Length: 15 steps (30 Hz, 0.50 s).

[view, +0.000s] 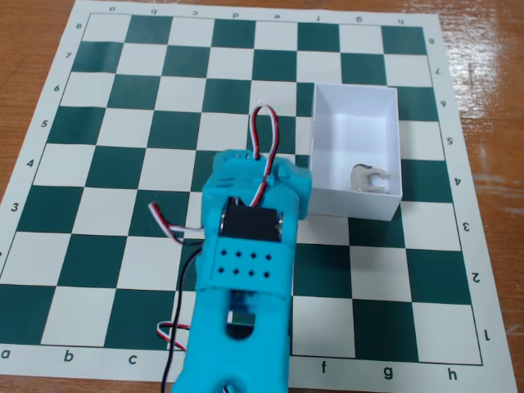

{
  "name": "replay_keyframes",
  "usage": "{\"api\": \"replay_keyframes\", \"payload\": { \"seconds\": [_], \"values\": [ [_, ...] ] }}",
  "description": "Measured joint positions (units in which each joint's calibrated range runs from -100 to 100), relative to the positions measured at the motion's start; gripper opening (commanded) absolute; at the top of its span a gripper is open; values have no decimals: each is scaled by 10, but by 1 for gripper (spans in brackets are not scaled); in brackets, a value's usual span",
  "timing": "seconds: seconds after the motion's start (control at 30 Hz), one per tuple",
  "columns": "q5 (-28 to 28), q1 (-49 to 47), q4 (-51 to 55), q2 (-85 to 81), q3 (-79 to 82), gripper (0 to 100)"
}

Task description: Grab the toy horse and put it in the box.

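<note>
The toy horse point(368, 178) is a tiny grey-beige figurine lying inside the white box point(385, 97), near its lower right corner in the fixed view. The box stands on the right side of the chessboard. My cyan arm reaches up from the bottom edge. Its gripper end point(260, 168) is just left of the box's lower left corner, apart from the horse. The fingers are hidden under the wrist body, so I cannot tell whether they are open or shut. Nothing shows in the gripper.
A green and white chessboard mat point(123, 164) covers the wooden table point(33, 49). Red, white and black cables point(264, 139) loop up from the arm's wrist.
</note>
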Motion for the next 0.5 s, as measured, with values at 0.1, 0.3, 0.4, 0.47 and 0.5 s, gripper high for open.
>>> {"api": "replay_keyframes", "payload": {
  "seconds": [0.1, 0.3, 0.4, 0.47, 0.5],
  "values": [
    [0, -16, 59, -76, 53, 29],
    [-1, -34, 151, -180, 131, 29],
    [-1, -38, 187, -231, 169, 29],
    [-1, -40, 210, -259, 189, 29],
    [-1, -41, 222, -273, 200, 29]
  ]
}}
